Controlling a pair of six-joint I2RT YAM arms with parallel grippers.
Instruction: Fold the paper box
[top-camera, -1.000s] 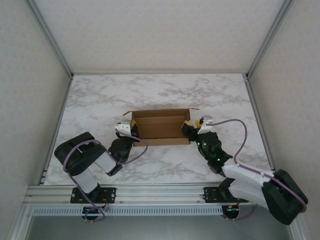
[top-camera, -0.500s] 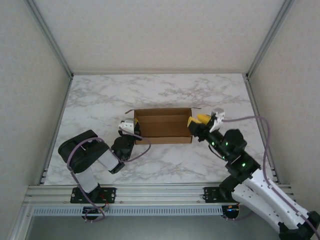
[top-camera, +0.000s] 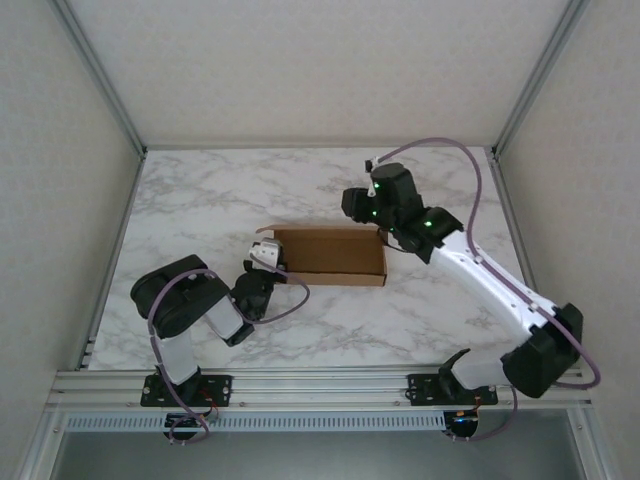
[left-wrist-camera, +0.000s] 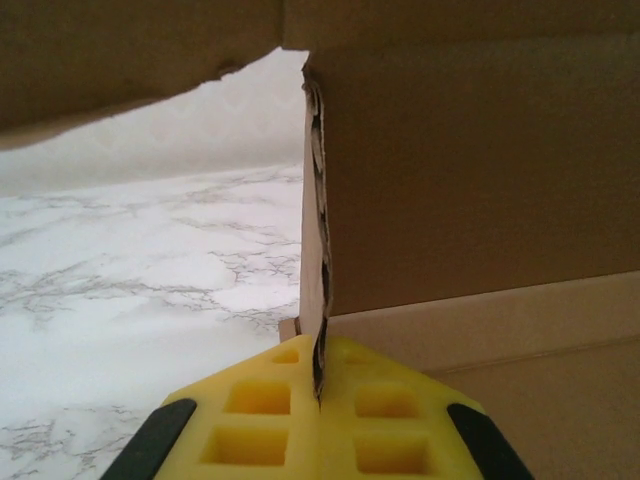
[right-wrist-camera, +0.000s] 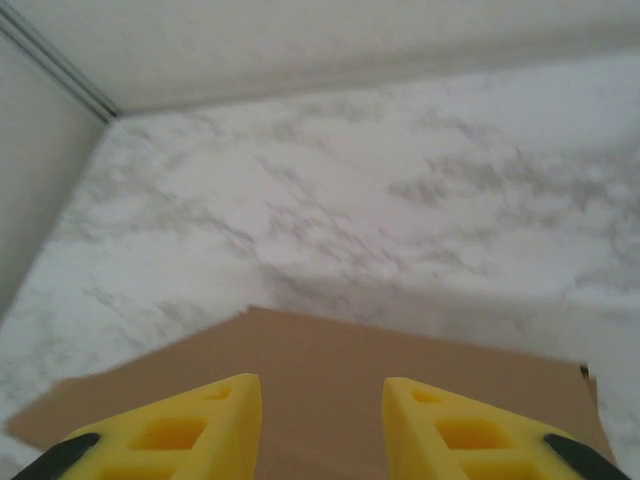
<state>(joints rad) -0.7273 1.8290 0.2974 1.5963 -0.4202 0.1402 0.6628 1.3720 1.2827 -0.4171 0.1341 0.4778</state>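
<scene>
The paper box (top-camera: 330, 255) is a shallow brown cardboard box in the middle of the marble table. My left gripper (top-camera: 267, 256) is at its left end, shut on the upright left wall. In the left wrist view the thin cardboard edge (left-wrist-camera: 318, 250) runs straight down between my closed yellow fingers (left-wrist-camera: 255, 400), where the left gripper (left-wrist-camera: 320, 352) pinches it. My right arm reaches over the box's far right corner, with the right gripper (top-camera: 381, 234) above it. In the right wrist view a flat brown panel (right-wrist-camera: 300, 340) lies below the open right gripper (right-wrist-camera: 322, 398), with nothing between its fingers.
The marble table (top-camera: 200, 190) is walled by pale panels and metal rails (top-camera: 515, 250) at the back and both sides. Bare marble (right-wrist-camera: 330, 200) stretches beyond the box toward the far left corner. The right arm's cable (top-camera: 470, 180) loops over the table's right side.
My right arm has swung from the box's right end up and round to its far right corner, its jaws narrowing. The box has shifted slightly right. The left gripper stays clamped.
</scene>
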